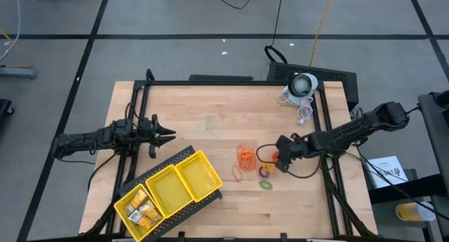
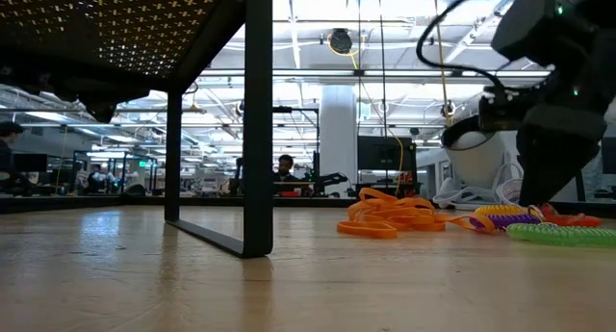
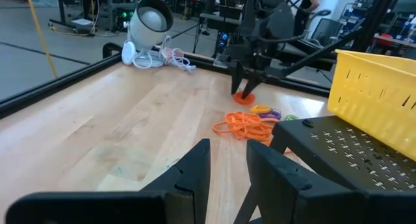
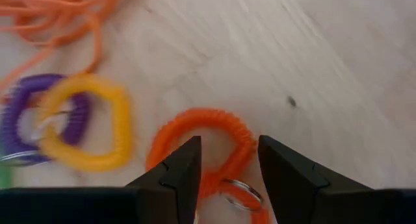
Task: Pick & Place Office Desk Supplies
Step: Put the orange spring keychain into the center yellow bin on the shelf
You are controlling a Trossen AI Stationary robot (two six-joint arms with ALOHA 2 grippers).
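1. The big yellow tray (image 1: 184, 188) sits at about 7 o'clock on the table (image 1: 203, 116). Its end box already holds a few small yellow-gold blocks (image 1: 140, 210). The other two boxes look empty from above.

2. A lot is still left out on the wood. The heap of thin orange rubber bands (image 1: 245, 156) lies near the middle of the table, at about 4 o'clock from its centre.

3. Just past the heap lie the little coil rings: a yellow ring (image 4: 88, 123) lying across a purple ring (image 4: 26, 117), a green ring (image 1: 266, 185) closer to the 6 o'clock edge, and an orange ring (image 4: 205, 143).

4. The right gripper (image 4: 227, 165) is down at the orange ring. Its two fingers are apart, one on each side of the coil, and they have not squeezed it yet (it may be just touching, the close view is a bit blurry).

5. The left gripper (image 1: 167, 135) waits at about 9 o'clock, above bare wood behind the tray, with a small gap between its fingers and nothing in it.

6. So I think the job is only just started: the blocks are in, and all the rings and bands still need to go in the tray.
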